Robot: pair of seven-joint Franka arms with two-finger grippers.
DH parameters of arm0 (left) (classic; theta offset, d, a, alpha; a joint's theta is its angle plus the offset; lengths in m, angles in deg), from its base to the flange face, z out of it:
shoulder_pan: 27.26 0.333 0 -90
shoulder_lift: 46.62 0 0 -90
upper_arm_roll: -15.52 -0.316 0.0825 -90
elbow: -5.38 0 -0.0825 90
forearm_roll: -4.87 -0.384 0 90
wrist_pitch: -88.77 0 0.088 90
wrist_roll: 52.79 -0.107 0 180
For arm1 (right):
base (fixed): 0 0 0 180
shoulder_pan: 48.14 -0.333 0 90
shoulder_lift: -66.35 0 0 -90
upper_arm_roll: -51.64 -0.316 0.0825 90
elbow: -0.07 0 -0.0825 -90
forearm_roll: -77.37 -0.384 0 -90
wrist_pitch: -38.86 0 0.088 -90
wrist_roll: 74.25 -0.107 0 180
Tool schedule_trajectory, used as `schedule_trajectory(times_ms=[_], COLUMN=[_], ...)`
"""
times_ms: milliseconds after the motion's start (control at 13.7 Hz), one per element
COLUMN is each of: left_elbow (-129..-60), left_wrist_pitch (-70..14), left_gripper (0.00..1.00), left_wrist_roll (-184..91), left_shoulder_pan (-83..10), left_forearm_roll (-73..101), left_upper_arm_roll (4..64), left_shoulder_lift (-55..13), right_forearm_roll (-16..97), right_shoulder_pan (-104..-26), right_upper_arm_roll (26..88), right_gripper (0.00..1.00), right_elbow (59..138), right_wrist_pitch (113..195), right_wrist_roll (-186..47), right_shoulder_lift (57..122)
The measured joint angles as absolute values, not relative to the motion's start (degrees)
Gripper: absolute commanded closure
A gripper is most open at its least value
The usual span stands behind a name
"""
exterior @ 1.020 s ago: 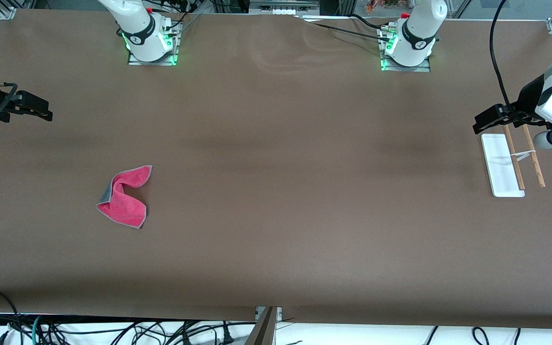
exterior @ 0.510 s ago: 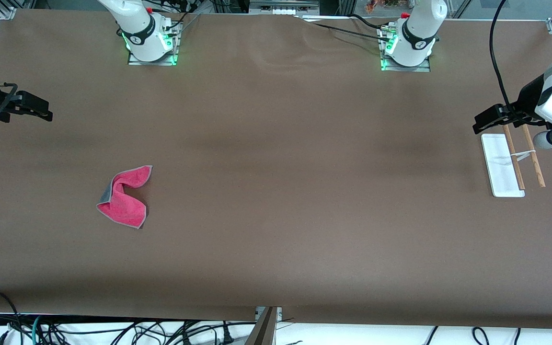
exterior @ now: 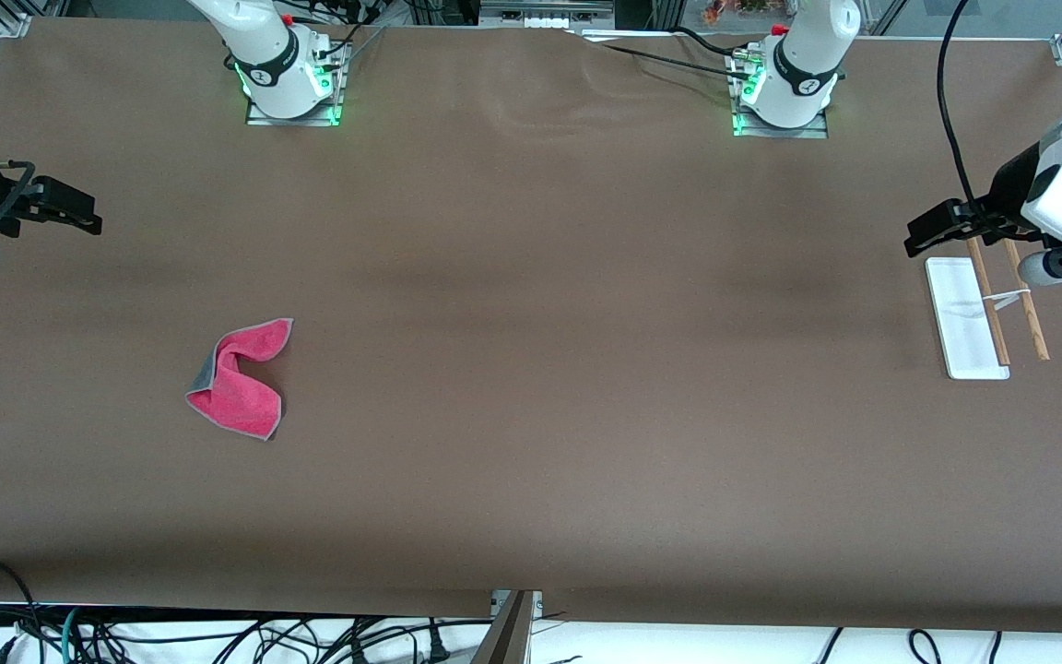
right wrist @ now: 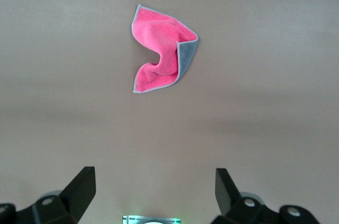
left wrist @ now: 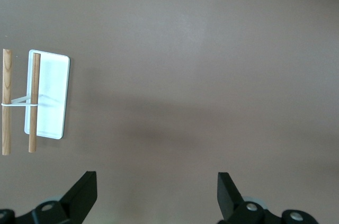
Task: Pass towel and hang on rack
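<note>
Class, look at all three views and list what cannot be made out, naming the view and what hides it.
- Towel: a fold covers part of it in the front and right wrist views, so what lies under the fold is hidden.
- Rack: in the front view the left gripper overlaps the rods' upper ends.
- Right gripper: the front view's edge cuts off its arm.
- Both wrist views: the bottom edge crops the fingers.

Pink towel (exterior: 238, 383) (grey hem), white-based rack (exterior: 962, 318)
</note>
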State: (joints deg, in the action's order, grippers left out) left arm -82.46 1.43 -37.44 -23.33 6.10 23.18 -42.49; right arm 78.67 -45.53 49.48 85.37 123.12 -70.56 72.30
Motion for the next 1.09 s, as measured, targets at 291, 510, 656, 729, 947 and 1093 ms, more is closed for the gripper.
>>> schedule_trajectory(times_ms=[291,510,656,729,947,1093], left_elbow=[-82.46,-82.45,-82.43,-82.43,-82.4,-82.38], left_wrist_pitch=[1.43,1.43,1.43,1.43,1.43,1.43], left_gripper=[0.0,0.0,0.0,0.0,0.0,0.0], left_wrist_roll=[-37.44,-37.44,-37.44,-37.44,-37.44,-37.44], left_shoulder_pan=[-23.33,-23.33,-23.33,-23.33,-23.33,-23.33], left_forearm_roll=[6.1,6.1,6.1,6.1,6.1,6.1], left_upper_arm_roll=[23.19,23.19,23.19,23.19,23.19,23.19], left_shoulder_lift=[-42.49,-42.49,-42.49,-42.49,-42.48,-42.48], right_forearm_roll=[78.67,78.66,78.66,78.66,78.66,78.66], right_shoulder_pan=[-46.08,-47.1,-47.27,-47.54,-49.19,-49.66], right_upper_arm_roll=[49.4,49.38,49.39,49.39,49.37,49.38], right_gripper=[0.0,0.0,0.0,0.0,0.0,0.0], right_elbow=[85.31,85.31,85.31,85.29,85.27,85.31], right_wrist_pitch=[125.57,128.39,132.68,134.86,139.08,142.17], right_wrist_roll=[-70.5,-70.5,-70.5,-70.5,-70.54,-70.55], right_shoulder_lift=[74.27,77.53,80.41,81.92,86.28,89.71])
